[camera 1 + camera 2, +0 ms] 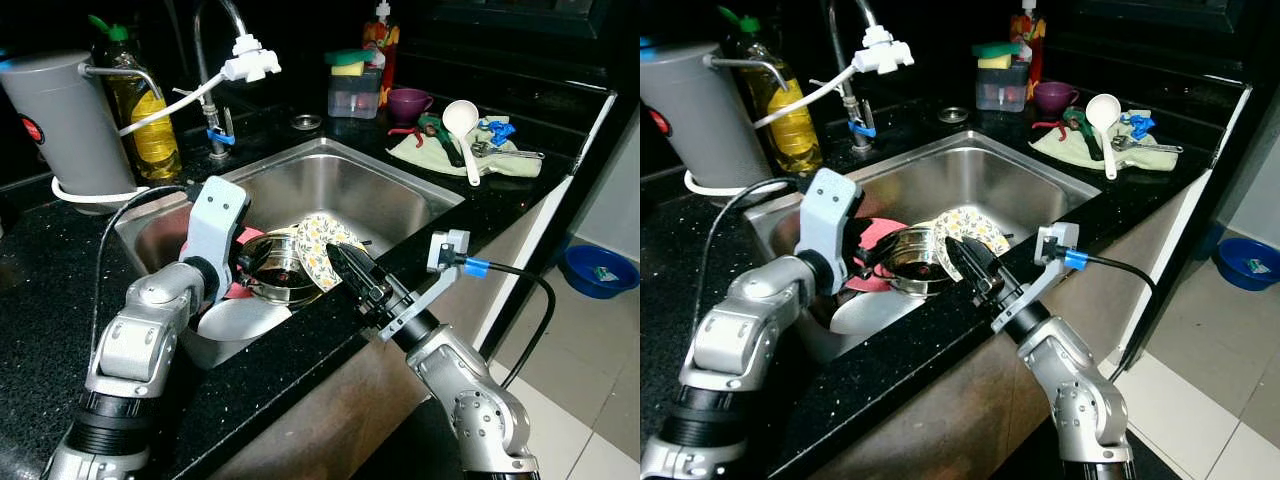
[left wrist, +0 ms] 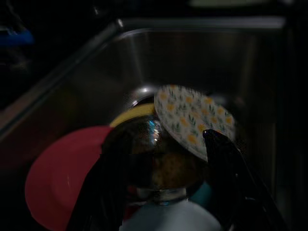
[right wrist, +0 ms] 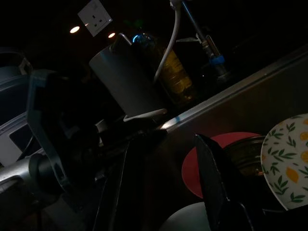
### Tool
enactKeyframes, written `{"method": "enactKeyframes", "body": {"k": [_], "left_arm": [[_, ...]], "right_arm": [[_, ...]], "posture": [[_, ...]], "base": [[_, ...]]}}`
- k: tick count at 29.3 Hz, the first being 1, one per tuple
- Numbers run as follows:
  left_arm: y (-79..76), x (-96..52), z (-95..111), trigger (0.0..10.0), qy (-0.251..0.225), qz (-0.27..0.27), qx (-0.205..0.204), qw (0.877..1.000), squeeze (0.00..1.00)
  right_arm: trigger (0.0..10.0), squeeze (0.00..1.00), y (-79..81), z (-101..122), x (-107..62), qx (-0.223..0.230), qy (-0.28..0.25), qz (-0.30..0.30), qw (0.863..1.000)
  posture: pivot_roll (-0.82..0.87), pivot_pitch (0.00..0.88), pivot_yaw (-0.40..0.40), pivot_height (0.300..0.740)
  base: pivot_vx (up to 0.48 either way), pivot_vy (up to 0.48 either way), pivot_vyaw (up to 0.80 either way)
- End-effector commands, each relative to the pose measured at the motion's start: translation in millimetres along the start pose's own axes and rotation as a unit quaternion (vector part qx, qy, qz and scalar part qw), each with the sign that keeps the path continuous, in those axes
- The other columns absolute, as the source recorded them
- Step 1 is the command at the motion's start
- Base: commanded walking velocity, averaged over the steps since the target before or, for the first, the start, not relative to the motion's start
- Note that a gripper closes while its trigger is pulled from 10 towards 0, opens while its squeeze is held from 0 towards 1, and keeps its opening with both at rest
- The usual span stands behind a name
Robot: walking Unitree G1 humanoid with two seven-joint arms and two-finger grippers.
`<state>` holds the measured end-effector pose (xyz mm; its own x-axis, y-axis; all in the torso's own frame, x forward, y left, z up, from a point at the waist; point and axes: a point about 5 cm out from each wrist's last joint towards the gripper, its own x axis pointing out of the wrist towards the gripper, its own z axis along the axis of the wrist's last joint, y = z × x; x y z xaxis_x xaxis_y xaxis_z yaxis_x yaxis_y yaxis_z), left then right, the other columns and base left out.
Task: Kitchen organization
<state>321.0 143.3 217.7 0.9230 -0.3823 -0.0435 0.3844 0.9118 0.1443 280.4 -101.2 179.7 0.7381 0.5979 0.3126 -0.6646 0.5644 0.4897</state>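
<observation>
Grey water-filter jug (image 1: 62, 125) at 10 o'clock on the black tabletop (image 1: 40, 300), oil bottle (image 1: 148, 120) beside it, tap (image 1: 215, 60) behind the sink (image 1: 400, 185).

Left tool (image 2: 159, 192) sits at the sink's 8 o'clock edge, fingers spread and hanging over the steel pot (image 1: 278, 268); nothing pinched. The pot lies in a pile with a red plate (image 2: 57, 173), a white plate (image 1: 240, 318) and a floral plate (image 1: 322, 245) tilted against its rim.

Right tool (image 1: 352, 272) is at the sink's 5 o'clock edge, tips right by the floral plate. Fingers look spread in the wrist view; I can't confirm contact with the plate.

My read: dish-clearing step, both tools lined up on the pile, no grasp yet. Next move probably means closing on the pot rim or the floral plate and lifting clear without dragging the stack.

At 2 o'clock: sponge tub (image 1: 353, 85), purple cup (image 1: 408, 103), white ladle (image 1: 463, 130) on a cloth (image 1: 450, 155).

Hard to read: both wrist views are very dark; whatever sits under the pot is hidden.
</observation>
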Motion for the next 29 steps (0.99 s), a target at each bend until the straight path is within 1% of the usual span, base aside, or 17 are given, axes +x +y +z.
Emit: {"method": "enactKeyframes", "body": {"k": [1, 3, 6, 10, 12, 29], "left_arm": [[0.8, -3.7, 1, 10.0, -0.016, 0.007, -0.008, 1.0, 0.0], [-0.3, -4.8, 2, 10.0, -0.022, 0.007, -0.011, 1.0, 0.0], [-5.7, -9.1, 0, 10.0, -0.029, 0.005, -0.018, 0.999, 0.0], [-9.4, -11.3, -2, 10.0, -0.03, 0.002, -0.02, 0.999, 0.0], [-14.9, -13.9, -6, 10.0, -0.029, -0.002, -0.019, 0.999, 0.0], [-23.9, -15.2, -4, 10.0, -0.037, -0.019, -0.023, 0.999, 0.0]], "right_arm": [[10.0, 0.0, 0.5, -2, 3.2, 0.002, 0.004, 0.003, 1.0], [10.0, 0.0, 0.5, -2, 3.3, 0.002, 0.004, 0.003, 1.0], [10.0, 0.0, -0.1, -2, 4.2, 0.002, 0.004, 0.003, 1.0], [10.0, 0.0, -0.2, -2, 4.6, 0.002, 0.003, 0.003, 1.0], [10.0, 0.0, -0.2, -2, 4.8, 0.002, 0.001, 0.002, 1.0], [10.0, 0.0, -1.0, -2, 5.4, 0.003, -0.003, 0.002, 1.0]], "posture": [[0.0, 0.0, 0.018, 0.74], [0.0, 0.0, 0.018, 0.74], [0.0, 0.0, 0.017, 0.74], [0.0, 0.0, 0.018, 0.74], [0.0, 0.0, 0.017, 0.74], [0.0, 0.0, 0.024, 0.74]], "base": [[0.0, 0.0, 0.0], [0.0, 0.0, 0.0], [-0.246, 0.0, 0.0], [-0.257, 0.0, 0.0], [-0.263, 0.0, 0.0], [-0.296, 0.0, 0.0]]}}
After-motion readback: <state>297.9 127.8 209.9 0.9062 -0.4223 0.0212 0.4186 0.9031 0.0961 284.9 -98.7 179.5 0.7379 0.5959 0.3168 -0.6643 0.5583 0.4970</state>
